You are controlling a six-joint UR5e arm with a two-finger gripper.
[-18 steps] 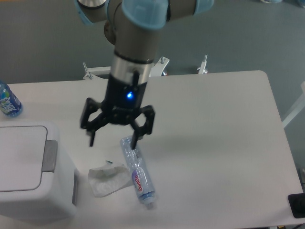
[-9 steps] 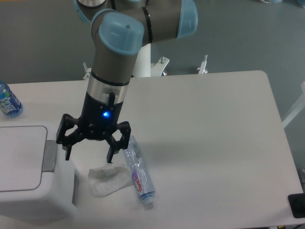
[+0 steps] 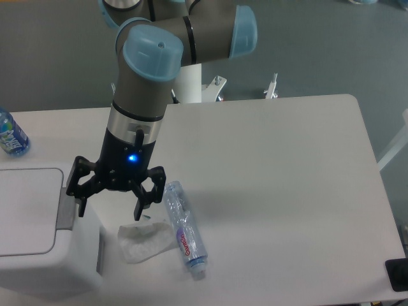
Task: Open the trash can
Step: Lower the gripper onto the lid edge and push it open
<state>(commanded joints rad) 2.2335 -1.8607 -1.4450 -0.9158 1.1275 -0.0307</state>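
at the table's (image 3: 287, 159) eight o'clock corner: trash can (image 3: 38, 236), white and boxy, flat lid down, grey push tab (image 3: 65, 208) on the lid's three o'clock edge. directly above that tab and the can's three o'clock wall: gripper (image 3: 109, 207), black, blue light lit on its body, jaws spread wide and clasping nothing, one fingertip (image 3: 81, 208) over or just beside the tab, contact impossible to judge, the other (image 3: 137, 211) hanging past the can. just off the can at three o'clock: crumpled white tissue (image 3: 144, 241). touching the tissue's three o'clock side: clear plastic bottle (image 3: 183, 228) lying flat. far off at ten o'clock: blue-labelled bottle (image 3: 11, 135) upright at the table edge.
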